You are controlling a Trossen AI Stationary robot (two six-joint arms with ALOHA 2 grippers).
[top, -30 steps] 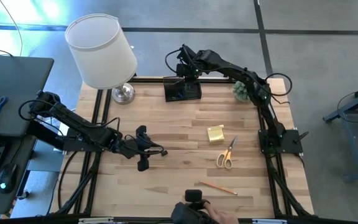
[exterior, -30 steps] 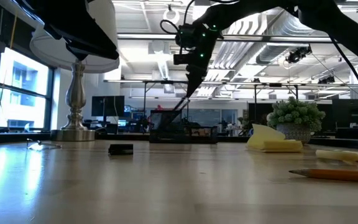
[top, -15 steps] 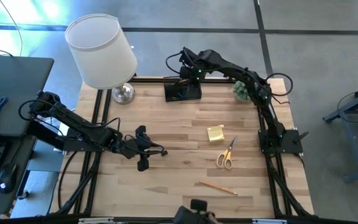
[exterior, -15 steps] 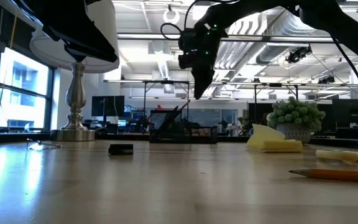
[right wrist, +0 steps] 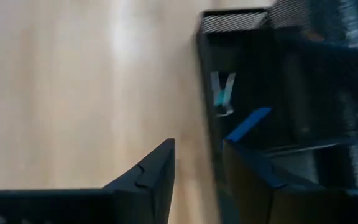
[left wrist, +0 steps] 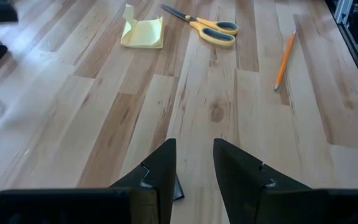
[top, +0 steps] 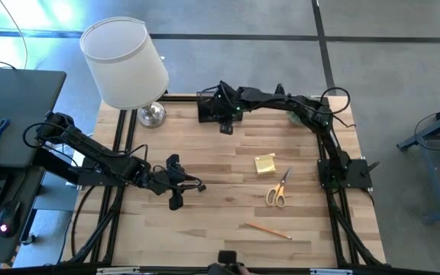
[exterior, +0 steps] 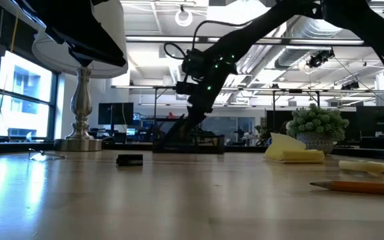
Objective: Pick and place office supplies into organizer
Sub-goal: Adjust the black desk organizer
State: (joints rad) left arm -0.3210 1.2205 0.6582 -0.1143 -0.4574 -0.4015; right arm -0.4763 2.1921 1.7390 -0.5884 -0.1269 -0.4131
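Right gripper [top: 224, 122] reaches across the far edge of the wooden surface [top: 228, 191], at the near edge of the black organizer [top: 212, 108], just beside it. In the right wrist view its two dark fingers [right wrist: 148, 177] stand a little apart with bare wood showing in the gap and nothing between them: jaws slightly spread, empty. The same view looks into the organizer's mesh compartment, where a small blue piece [right wrist: 247, 123] and a small metal clip [right wrist: 221, 93] lie inside. In the low view the right arm [exterior: 205, 73] slants down toward the organizer; whether it touches the mesh cannot be told. Left gripper [top: 176, 183] waits over the left half of the surface, raised and well apart from the supplies. Left wrist view: jaws narrowly parted, holding nothing, with a small dark item [left wrist: 178, 188] on the wood beneath them. Still loose on the surface: yellow sticky-note pad [top: 264, 163] with one corner curled up, orange-handled scissors [top: 279, 188] just beside it toward the near edge, wooden pencil [top: 267, 229] nearer the front edge. White-shaded lamp [top: 125, 63] stands at the far left corner; small potted plant [top: 295, 113] at the far right.
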